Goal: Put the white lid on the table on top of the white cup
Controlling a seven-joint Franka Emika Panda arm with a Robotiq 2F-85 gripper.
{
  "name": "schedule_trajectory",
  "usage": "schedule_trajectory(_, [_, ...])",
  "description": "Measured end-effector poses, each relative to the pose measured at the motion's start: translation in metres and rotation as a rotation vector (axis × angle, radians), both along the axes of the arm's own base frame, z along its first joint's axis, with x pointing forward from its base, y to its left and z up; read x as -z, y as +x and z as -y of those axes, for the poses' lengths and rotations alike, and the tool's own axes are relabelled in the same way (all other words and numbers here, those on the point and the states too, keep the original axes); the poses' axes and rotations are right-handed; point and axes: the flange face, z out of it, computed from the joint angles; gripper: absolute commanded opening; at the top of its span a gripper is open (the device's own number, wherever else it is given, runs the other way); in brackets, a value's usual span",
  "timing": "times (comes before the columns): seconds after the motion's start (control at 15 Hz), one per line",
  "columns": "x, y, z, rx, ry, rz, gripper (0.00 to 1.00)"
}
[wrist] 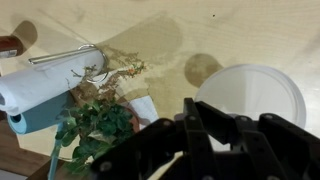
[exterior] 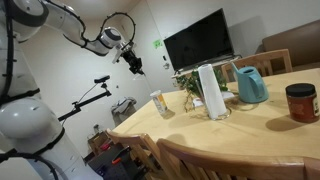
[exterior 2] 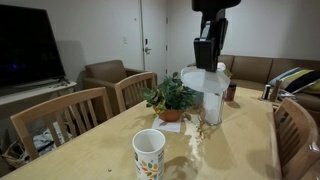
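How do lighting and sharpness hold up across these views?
Wrist view: the flat round white lid is washed out, nearly featureless; the black gripper, close to the lens, is soft; a round shadow lies on the tan wooden table. Both exterior views: coarse in detail, no strong glare.

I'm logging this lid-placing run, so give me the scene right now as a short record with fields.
pincer: shut on the white lid, high above the table
white cup: upright on the table, mouth open, no lid
beside it: potted plant, white roll, teal jug, dark red jar
task status: lid lifted, not yet on the cup
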Motion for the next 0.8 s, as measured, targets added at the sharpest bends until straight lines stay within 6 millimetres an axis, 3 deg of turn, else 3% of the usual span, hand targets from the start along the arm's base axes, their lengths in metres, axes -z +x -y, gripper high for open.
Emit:
schedule_trajectory(0.33, [0.004, 0.000, -0.005, -0.011, -0.006, -0.003, 0.02])
schedule_trajectory(0.8, [0.005, 0.010, -0.041, -0.073, -0.149, -0.026, 0.02])
